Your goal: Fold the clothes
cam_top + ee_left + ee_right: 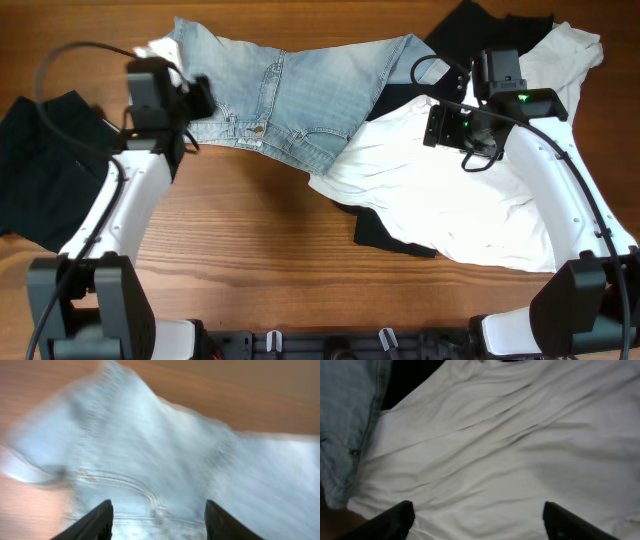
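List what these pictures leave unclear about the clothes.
Left wrist view: jeans smeared by motion blur; seams unreadable.
Overhead: black garment mostly buried under the white shirt; type unknown.
Overhead: dark cloth cut off by the left edge.

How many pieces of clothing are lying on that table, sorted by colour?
Blue: 1, the denim jeans
White: 1, the big shirt
Black: 3, the left black garment, the top-right black garment, and the black cloth under the shirt
Total: 5 visible pieces; hidden parts may join some.
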`<state>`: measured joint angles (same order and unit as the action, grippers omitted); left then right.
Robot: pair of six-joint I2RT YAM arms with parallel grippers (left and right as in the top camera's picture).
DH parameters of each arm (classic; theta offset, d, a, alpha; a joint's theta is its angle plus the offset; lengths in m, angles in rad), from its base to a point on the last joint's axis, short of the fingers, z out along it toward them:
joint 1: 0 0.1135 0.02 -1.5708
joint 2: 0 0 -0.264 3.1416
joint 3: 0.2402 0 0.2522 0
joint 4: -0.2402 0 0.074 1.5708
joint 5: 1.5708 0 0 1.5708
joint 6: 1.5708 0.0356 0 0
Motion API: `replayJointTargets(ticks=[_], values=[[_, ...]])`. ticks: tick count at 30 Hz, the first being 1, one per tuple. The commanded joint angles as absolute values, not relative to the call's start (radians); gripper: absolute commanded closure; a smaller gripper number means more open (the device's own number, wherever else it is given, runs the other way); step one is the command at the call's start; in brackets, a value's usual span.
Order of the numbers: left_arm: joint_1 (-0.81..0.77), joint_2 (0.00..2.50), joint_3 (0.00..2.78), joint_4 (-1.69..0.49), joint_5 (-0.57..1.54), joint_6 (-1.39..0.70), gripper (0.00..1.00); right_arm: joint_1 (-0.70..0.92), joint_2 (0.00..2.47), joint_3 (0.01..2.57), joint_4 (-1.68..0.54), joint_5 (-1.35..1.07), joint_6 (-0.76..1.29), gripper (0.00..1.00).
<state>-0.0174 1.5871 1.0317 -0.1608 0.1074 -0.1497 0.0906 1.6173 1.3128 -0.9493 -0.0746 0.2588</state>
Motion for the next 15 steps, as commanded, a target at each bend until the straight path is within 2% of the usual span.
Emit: replayJointTargets(ticks=[1, 3, 6, 9, 14, 15], values=[[-0.132, 1.608, 1.038, -0.325, 0.288, -0.282, 0.35, 0.091, 1.614, 1.307, -0.934, -0.228, 0.175, 0.24], [-0.195, 1.636, 1.033, -0.357, 0.288, -0.337, 0.33, 0.091, 1.614, 1.307, -0.929, -0.238, 0.176, 0.24], [-0.299, 1.709, 1.031, -0.352, 0.287, -0.408, 0.18, 0.091, 1.614, 1.307, -0.929, -0.238, 0.176, 0.18], [-0.377, 1.79, 1.031, -0.345, 0.287, -0.537, 0.12, 0.09, 1.614, 1.307, -0.93, -0.237, 0.175, 0.13], [-0.429, 1.875, 1.031, -0.313, 0.288, -0.696, 0.11, 0.09, 1.614, 1.307, -0.93, -0.237, 0.159, 0.1], [-0.432, 1.88, 1.031, -0.298, 0.288, -0.706, 0.19, 0.09, 1.614, 1.307, -0.93, -0.237, 0.159, 0.1]])
